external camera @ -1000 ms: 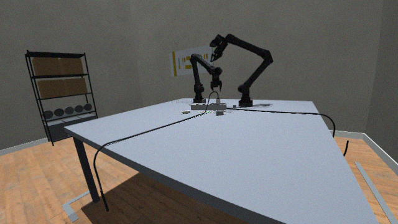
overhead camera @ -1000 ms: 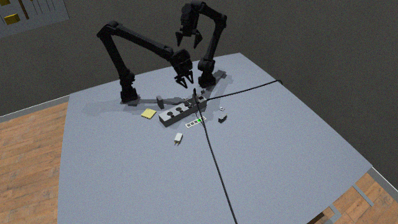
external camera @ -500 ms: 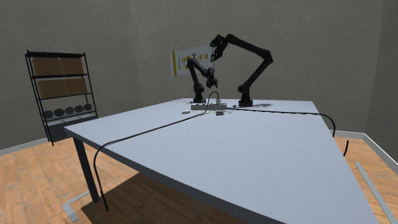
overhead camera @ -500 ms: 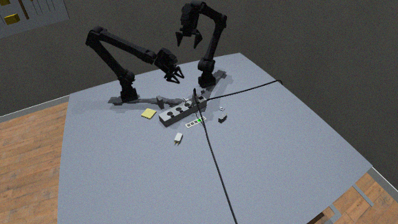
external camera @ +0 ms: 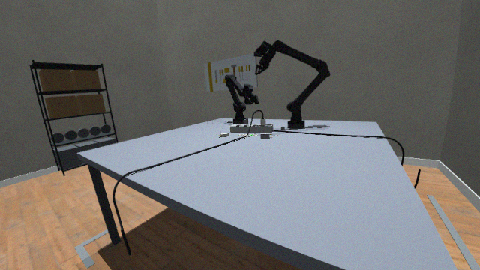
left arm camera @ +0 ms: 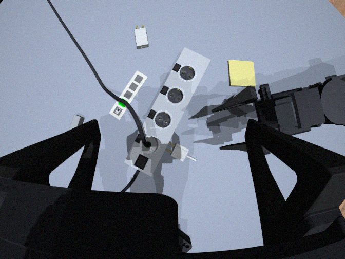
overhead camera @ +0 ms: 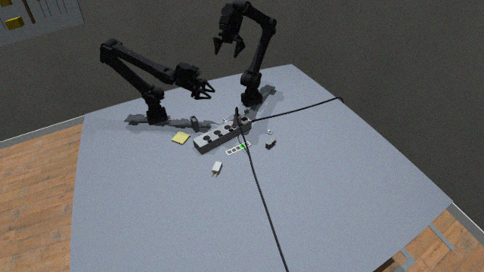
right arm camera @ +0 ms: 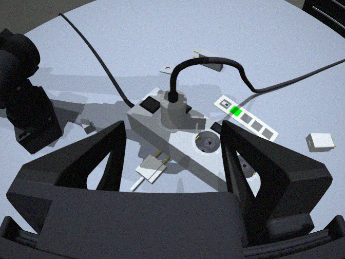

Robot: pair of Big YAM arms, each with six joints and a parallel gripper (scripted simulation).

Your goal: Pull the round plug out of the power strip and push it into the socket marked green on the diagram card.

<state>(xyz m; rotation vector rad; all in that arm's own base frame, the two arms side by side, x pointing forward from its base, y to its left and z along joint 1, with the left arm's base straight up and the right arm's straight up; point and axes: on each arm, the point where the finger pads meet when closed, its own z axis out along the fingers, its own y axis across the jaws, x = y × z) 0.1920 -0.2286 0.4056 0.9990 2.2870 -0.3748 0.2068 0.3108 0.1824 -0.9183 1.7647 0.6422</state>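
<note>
1. The round plug (overhead camera: 237, 121) (external camera: 263, 121) (left arm camera: 151, 142) (right arm camera: 173, 111) stands upright in the power strip (overhead camera: 222, 141) (external camera: 240, 129) (left arm camera: 180, 84) (right arm camera: 184, 161), in the socket next to the switch. I cannot tell whether it is pushed all the way in.
2. The diagram card (overhead camera: 233, 149) (external camera: 252, 135) (left arm camera: 131, 90) (right arm camera: 251, 122) lies beside the strip, with green on the square next to its switch symbol. That matches the plug's socket; the other three sockets are unoccupied.
3. The strip lies flat on the counter (overhead camera: 170, 227) (external camera: 300, 180) (left arm camera: 223, 195) (right arm camera: 125, 41).
4. The left jaws (overhead camera: 226, 55) (external camera: 258, 73) are wide open, high above the counter, with nothing between them.
5. The right jaws (overhead camera: 212, 94) (external camera: 257, 102) are partly open, a bit over halfway, and hold nothing. They are raised, apart from the plug.
6. A black cable (overhead camera: 261, 193) (external camera: 187, 151) (left arm camera: 83, 55) (right arm camera: 219, 59) arches from the plug's top and runs past the card.
7. A white two-pin plug (overhead camera: 225, 120) (left arm camera: 179, 151) (right arm camera: 151, 168) lies just beside the strip, opposite the card.
8. A white adapter (overhead camera: 217, 166) (external camera: 224, 135) (left arm camera: 141, 37) (right arm camera: 320, 142) and a yellow pad (overhead camera: 181, 137) (left arm camera: 242, 73) lie apart from the strip.
</note>
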